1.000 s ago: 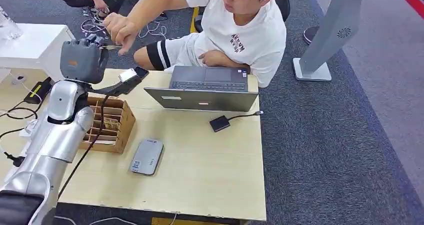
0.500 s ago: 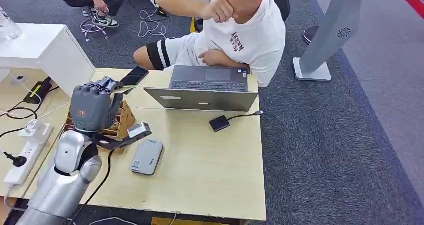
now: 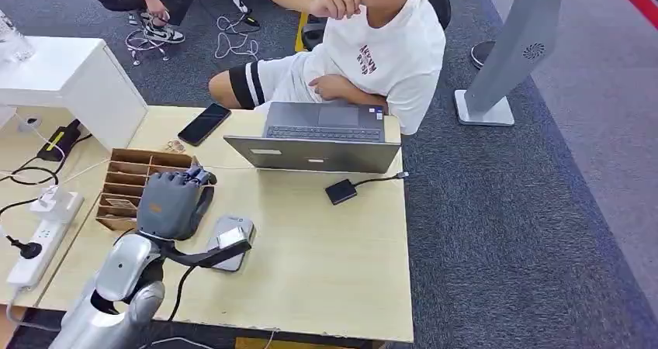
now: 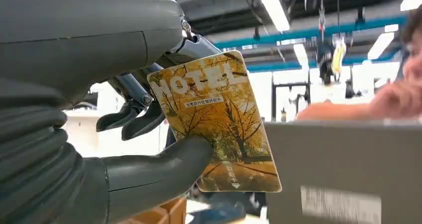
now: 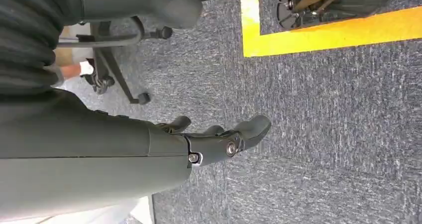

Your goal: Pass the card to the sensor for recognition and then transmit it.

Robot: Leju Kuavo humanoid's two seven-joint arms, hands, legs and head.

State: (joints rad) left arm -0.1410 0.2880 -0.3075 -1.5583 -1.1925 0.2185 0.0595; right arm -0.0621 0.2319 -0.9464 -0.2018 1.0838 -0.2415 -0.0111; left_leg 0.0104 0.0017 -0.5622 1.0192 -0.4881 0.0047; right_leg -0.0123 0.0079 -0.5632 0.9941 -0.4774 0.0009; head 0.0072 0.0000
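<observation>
Left hand [image 3: 174,203] pinches card [image 4: 219,122] (yellow, "HOTEL") over reader [image 3: 230,243] — tray [image 3: 124,180] beside, laptop [image 3: 322,141] beyond. Right hand [image 5: 219,139] hangs slack, holding nothing.

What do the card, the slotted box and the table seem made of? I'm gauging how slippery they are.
Card: likely glossy plastic or coated paper, with a sharp printed photo and rounded corners. Box: brown cardboard or thin wood, matte. Table: pale wood-grain laminate, smooth, faint sheen.

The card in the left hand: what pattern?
Golden autumn trees, clearest in the left wrist view.
</observation>
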